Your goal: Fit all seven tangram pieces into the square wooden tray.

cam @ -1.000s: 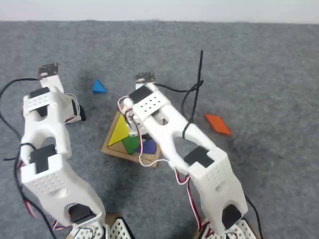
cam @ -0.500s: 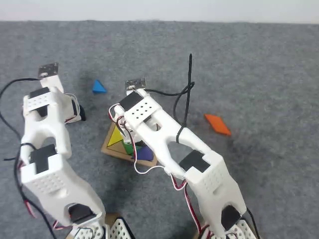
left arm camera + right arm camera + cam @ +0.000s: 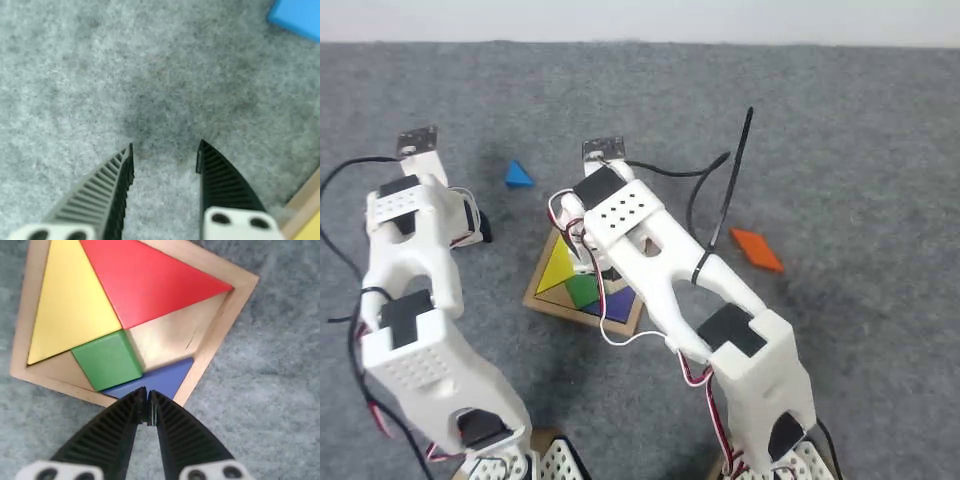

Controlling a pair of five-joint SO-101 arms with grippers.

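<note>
mid-mat, square wooden tray (image 3: 222, 320) holds four: yellow triangle (image 3: 70, 305), red triangle (image 3: 145, 280), green square (image 3: 106, 360), dark blue piece (image 3: 160, 380). light blue triangle (image 3: 518, 176) and orange parallelogram (image 3: 757, 249) lie loose on the mat. right gripper (image 3: 148, 395) clenched empty at tray edge; left gripper (image 3: 165, 155) spread, empty.

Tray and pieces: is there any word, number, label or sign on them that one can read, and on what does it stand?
None: no text can be read. The tray, yellow piece, red piece, green piece and orange piece are all plain.
</note>
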